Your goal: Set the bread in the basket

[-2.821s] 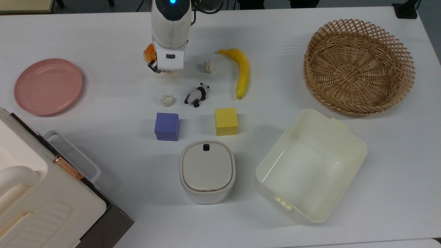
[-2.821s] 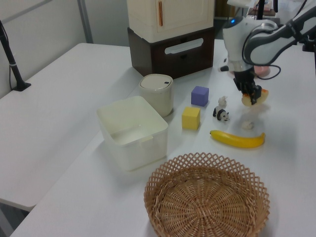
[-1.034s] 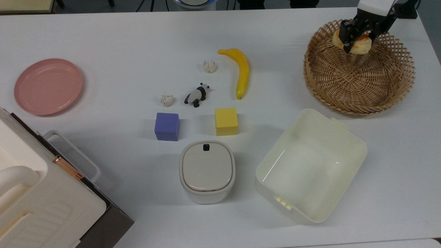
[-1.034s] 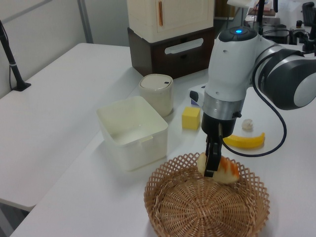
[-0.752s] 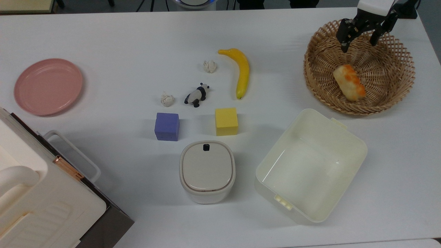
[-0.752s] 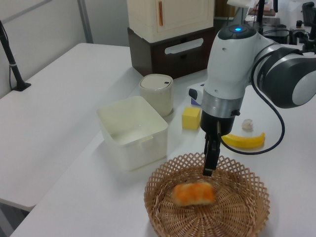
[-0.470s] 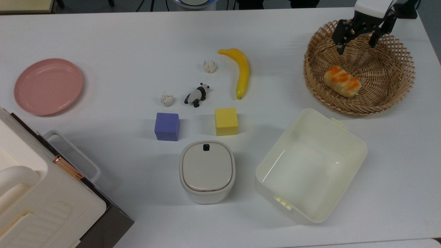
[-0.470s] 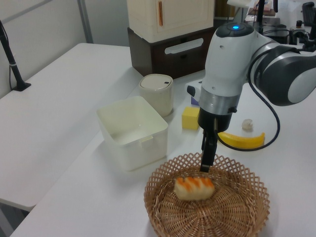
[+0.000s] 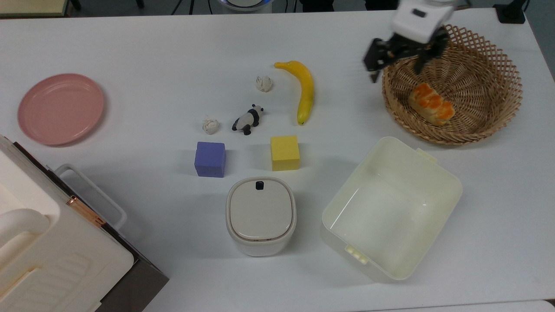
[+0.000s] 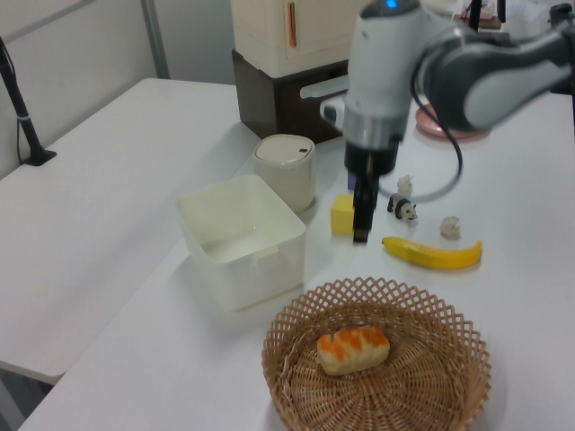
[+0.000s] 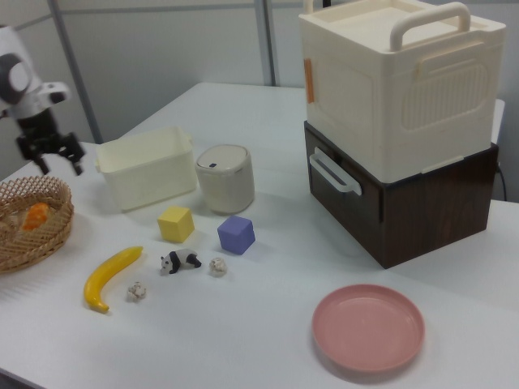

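The bread (image 9: 430, 104) lies on its side inside the wicker basket (image 9: 511, 91), orange top up, near the rim on the top view's left. It also shows as the orange-topped loaf (image 10: 353, 348) in the basket (image 10: 377, 289) in the left view, and as an orange patch (image 11: 34, 216) in the basket (image 11: 36, 247) in the right view. My gripper (image 9: 396, 65) hangs open and empty above the basket's rim on the top view's left, clear of the bread. The gripper (image 10: 361, 215) sits high above the table, and in the right view the gripper (image 11: 57, 164) has its fingers spread.
A banana (image 9: 305, 89), a toy panda (image 9: 248, 120), two crumpled balls, a yellow cube (image 9: 285, 152) and a purple cube (image 9: 210, 159) lie mid-table. A cream tub (image 9: 453, 184) stands below the basket in the top view. A lidded bin (image 9: 260, 214), pink plate (image 9: 60, 108) and stacked boxes (image 11: 397, 121) stand further off.
The gripper carried the bread over the basket, opened and dropped it; the bread rolled and settled. The open gripper has since moved toward the top view's left, over the basket's rim.
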